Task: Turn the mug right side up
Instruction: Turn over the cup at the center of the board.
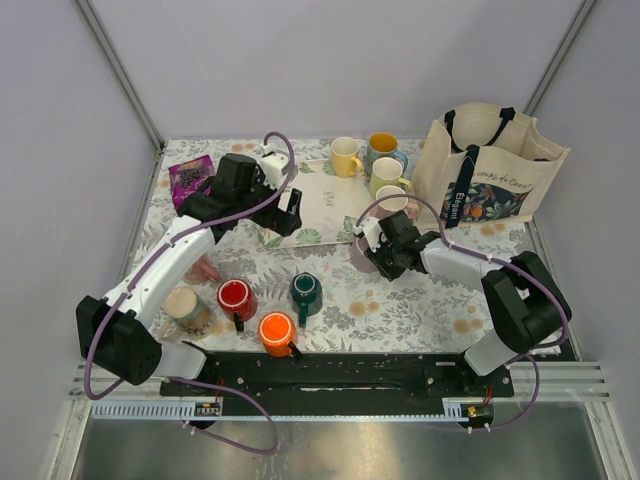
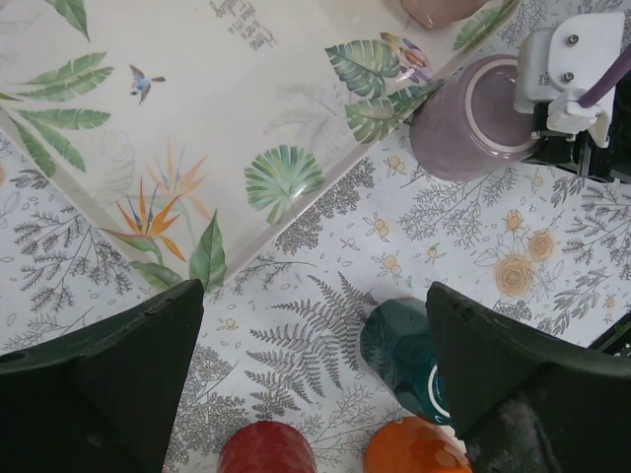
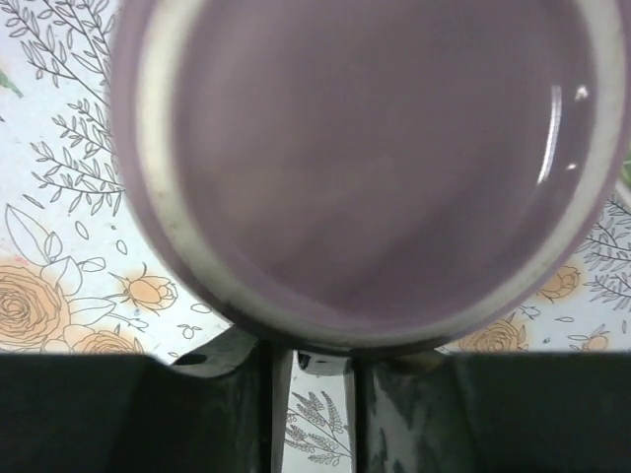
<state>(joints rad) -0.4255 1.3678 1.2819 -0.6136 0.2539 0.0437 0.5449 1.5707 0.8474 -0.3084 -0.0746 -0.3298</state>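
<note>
1. Two arms over a matte cloth (image 1: 400,300) printed with grey ferns and peach roses.
2. Mug (image 2: 458,133): upside down on the cloth, just beside the tray's near edge and right in front of the right gripper. Glazed ceramic, round and plain-sided. Dusty pink from above, mauve up close. Upturned base a smooth shallow dish inside a pale, dull foot ring.
3. Right gripper (image 3: 314,370): low, level with the mug's wall. Black fingers set close together, only a narrow slot of cloth showing between them. Tips right at the mug's near side. Cannot tell whether anything is pinched.
4. Left gripper (image 2: 315,291): spread wide, holding nothing, hanging above the cloth at the tray's near edge. Blunt, matte black wedge fingers.
5. Tray (image 2: 197,108): flat, glossy, cream and rectangular, with green palm leaves, orange flowers and one small bird.
6. Three glossy mugs close together under the left gripper: green mug (image 2: 399,345), red mug (image 2: 264,448), orange mug (image 2: 414,458).
7. Far right: soft canvas tote (image 1: 490,165), upright, with dark handles. Yellow mug (image 1: 345,157) at the tray's far edge.
</note>
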